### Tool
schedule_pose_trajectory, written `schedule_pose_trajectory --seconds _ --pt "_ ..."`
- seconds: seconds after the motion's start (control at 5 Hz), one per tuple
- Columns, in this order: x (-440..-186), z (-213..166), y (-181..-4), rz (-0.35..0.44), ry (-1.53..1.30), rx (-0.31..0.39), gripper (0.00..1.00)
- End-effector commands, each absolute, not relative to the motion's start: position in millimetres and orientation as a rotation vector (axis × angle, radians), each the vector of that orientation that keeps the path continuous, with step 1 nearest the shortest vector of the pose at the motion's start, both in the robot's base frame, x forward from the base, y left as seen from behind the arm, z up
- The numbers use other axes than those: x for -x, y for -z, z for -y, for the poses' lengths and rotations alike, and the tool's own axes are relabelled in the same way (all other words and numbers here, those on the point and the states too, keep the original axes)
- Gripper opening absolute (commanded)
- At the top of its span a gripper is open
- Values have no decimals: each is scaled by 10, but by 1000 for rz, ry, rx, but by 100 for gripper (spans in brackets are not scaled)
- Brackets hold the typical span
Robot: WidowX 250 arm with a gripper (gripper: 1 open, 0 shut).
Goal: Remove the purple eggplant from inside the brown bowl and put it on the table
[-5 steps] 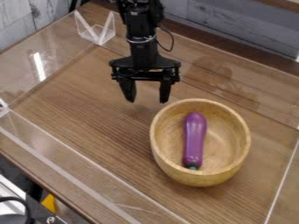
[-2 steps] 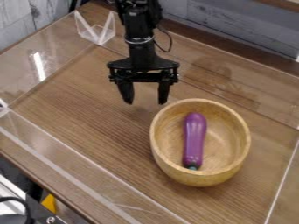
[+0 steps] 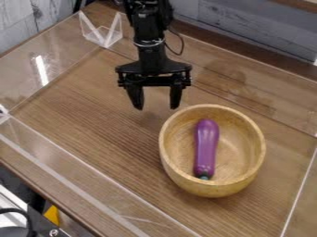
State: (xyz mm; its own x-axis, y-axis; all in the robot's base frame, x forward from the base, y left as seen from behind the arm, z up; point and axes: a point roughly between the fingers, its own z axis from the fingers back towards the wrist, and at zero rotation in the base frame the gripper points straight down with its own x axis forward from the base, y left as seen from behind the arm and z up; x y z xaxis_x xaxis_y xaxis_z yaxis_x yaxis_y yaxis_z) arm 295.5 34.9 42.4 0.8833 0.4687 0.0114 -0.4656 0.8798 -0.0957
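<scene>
The purple eggplant [image 3: 205,146] lies lengthwise inside the brown bowl [image 3: 251,172], its green stem cap toward the near rim. The bowl rests on the wood-grain table [image 3: 99,139] at the right. My gripper [image 3: 155,100] hangs above the table just left of and behind the bowl, black fingers pointing down and spread open with nothing between them. It is apart from both the bowl and the eggplant.
Low clear acrylic walls [image 3: 74,190] edge the tabletop on the near and left sides. A clear angled piece [image 3: 103,33] stands at the back left near the arm's base. Bare wood stretches left and in front of the bowl.
</scene>
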Motion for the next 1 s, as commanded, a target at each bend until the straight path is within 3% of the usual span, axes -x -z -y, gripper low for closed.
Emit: schedule_pose_trajectory --seconds 0.0,0.4,0.8 --pt "-3020 -217 -568 75 -468 97 100" --pt "-2885 -216 -583 59 -404 105 100" --pt "-2837 -70 -709 41 -385 106 100"
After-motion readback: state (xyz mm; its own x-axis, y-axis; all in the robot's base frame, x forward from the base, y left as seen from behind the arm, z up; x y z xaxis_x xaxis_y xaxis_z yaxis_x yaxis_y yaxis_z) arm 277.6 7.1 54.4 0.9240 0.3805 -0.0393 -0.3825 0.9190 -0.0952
